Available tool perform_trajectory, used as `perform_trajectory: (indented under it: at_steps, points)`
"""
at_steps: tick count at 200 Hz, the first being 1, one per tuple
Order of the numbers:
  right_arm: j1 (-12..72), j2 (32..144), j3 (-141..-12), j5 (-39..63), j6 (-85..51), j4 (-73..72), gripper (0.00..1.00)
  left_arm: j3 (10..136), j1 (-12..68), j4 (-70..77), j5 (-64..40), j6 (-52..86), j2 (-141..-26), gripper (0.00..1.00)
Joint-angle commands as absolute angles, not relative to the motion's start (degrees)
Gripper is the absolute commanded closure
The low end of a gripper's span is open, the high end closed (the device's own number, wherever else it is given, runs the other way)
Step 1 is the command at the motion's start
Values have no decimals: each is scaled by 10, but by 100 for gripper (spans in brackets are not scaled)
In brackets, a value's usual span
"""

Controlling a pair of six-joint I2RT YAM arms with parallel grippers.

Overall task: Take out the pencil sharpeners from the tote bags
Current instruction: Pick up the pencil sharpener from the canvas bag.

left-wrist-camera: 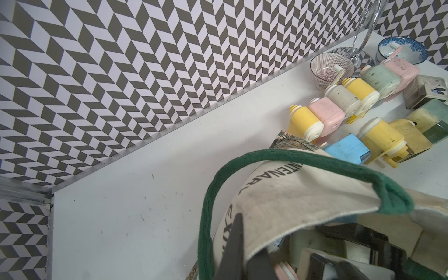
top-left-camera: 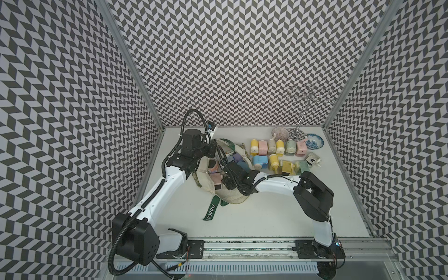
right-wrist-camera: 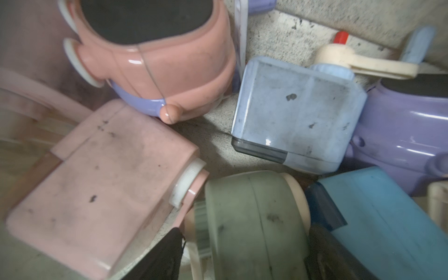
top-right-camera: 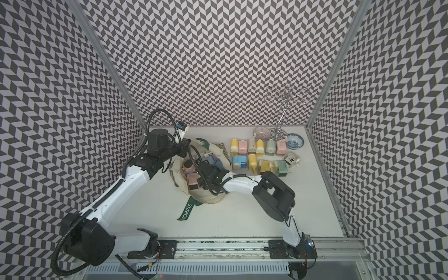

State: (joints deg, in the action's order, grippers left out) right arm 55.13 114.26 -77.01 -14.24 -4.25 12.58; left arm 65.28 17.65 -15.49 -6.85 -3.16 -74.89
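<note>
Left gripper clamped shut on the tote bag rim, right gripper spread wide inside, grey-green pencil sharpener flanked by its jaws, contact not discernible

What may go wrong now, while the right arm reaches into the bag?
1. The right pincer straddles the grey-green sharpener, with the pink sharpener close beside one finger; closing may catch both or slip.
2. The left pincer pinches only the rim of the tote bag; if the canvas slips, the mouth may collapse onto the right arm.
</note>
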Motion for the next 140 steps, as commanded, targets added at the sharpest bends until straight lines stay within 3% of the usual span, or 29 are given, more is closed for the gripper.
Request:
perform_trajectory:
  at_steps: [1, 92, 140]
  points:
    - [558, 1138, -759, -29, -43, 135, 21, 667, 179, -114, -66, -40, -725, 100]
    - [545, 1161, -758, -170, -77, 170, 15, 668, 179, -114, -67, -39, -728, 100]
    - [546, 1160, -758, -82, -62, 146, 27, 669, 180, -114, -67, -39, -728, 100]
